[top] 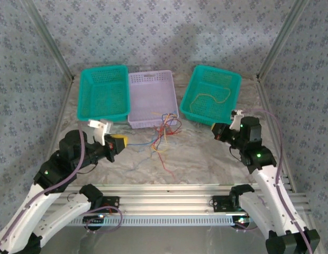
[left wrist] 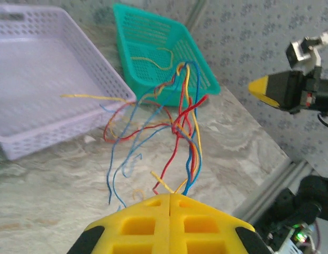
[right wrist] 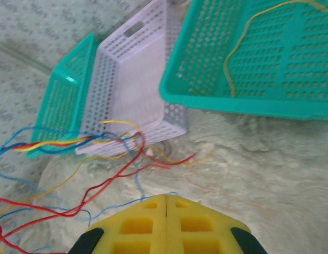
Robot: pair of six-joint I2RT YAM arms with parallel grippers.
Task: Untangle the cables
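The left arm (top: 47, 190) and right arm (top: 271, 182) had white links, black joint housings and green lights (top: 46, 173). Along them ran purple cables (top: 281, 140). The left gripper (left wrist: 169, 197) and right gripper (right wrist: 166, 197) had yellow, square-pocketed fingers (left wrist: 137, 226).

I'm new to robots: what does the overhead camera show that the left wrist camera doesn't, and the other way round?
The overhead view adds the left teal basket and both arms, down to their bases. The left wrist view adds a close look: the left gripper is shut, with red, blue and yellow cables running to its tips. Both take in the tangle, the lavender basket, the right teal basket holding one yellow strand, and the right gripper.
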